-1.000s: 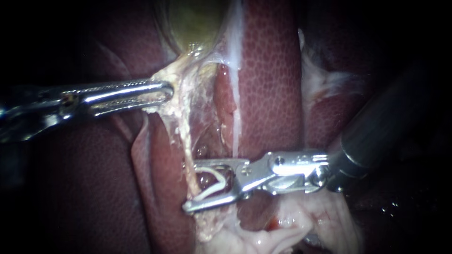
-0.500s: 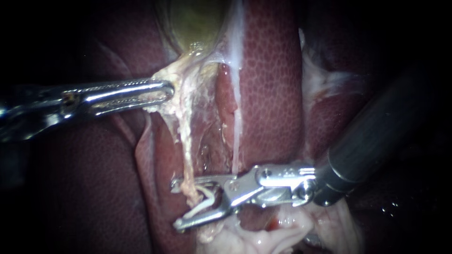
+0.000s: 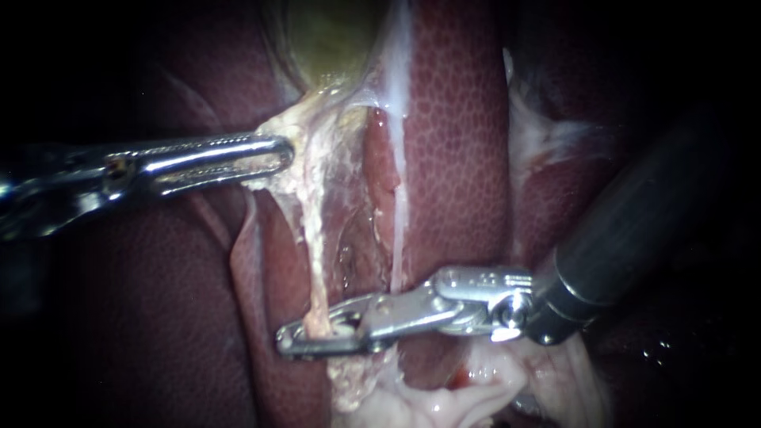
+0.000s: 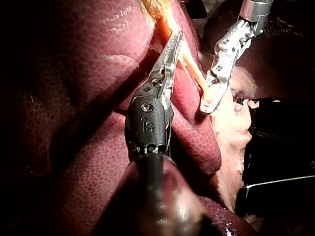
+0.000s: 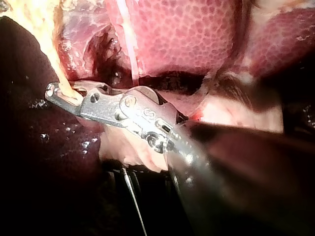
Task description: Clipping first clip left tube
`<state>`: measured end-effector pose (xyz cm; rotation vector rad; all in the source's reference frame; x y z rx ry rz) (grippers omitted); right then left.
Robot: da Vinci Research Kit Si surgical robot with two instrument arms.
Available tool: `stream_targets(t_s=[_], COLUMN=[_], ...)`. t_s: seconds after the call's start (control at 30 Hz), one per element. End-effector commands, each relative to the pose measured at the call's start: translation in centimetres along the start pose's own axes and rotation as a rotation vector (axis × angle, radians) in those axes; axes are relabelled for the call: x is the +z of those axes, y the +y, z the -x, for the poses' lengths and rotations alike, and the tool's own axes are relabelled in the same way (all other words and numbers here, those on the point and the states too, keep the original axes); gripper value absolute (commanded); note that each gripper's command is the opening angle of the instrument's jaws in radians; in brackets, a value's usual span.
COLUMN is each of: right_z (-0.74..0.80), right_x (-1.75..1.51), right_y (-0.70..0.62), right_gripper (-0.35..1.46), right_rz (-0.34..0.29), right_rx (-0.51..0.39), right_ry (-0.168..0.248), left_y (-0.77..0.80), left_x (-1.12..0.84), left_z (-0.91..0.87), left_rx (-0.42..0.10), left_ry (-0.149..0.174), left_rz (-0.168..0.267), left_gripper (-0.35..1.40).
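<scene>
Two instruments are on the tissue. My right instrument has its end effector squeezed nearly flat around the left tube, low on that thin pale strand, with the liver behind it. My left instrument has its end effector clamped on pale tissue just below the gallbladder.

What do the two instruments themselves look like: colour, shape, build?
Left instrument: long, slim polished-silver jaws with a lengthwise slot, on a black wrist housing. Right instrument: stubbier silver jaws with visible pins, joined to a thick dark cylindrical shaft.
</scene>
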<state>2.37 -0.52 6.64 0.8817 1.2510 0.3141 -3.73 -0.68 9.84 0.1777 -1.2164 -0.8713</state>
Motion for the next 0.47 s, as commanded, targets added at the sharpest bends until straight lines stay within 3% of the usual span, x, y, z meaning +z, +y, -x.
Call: stream_targets(t_s=[0.03, 0.47], right_z=[0.01, 0.00], right_x=[0.00, 0.00], right_y=[0.00, -0.01], right_gripper=[-0.35, -0.35], right_rz=[-0.001, -0.003], right_rx=[0.000, 0.000], right_ry=[0.000, 0.000], left_y=[0.00, 0.00], left_x=[0.00, 0.00], left_z=[0.00, 0.00], left_rx=[0.000, 0.001], left_ry=[0.000, 0.000], left_rz=[0.000, 0.000], left_gripper=[-0.35, -0.35])
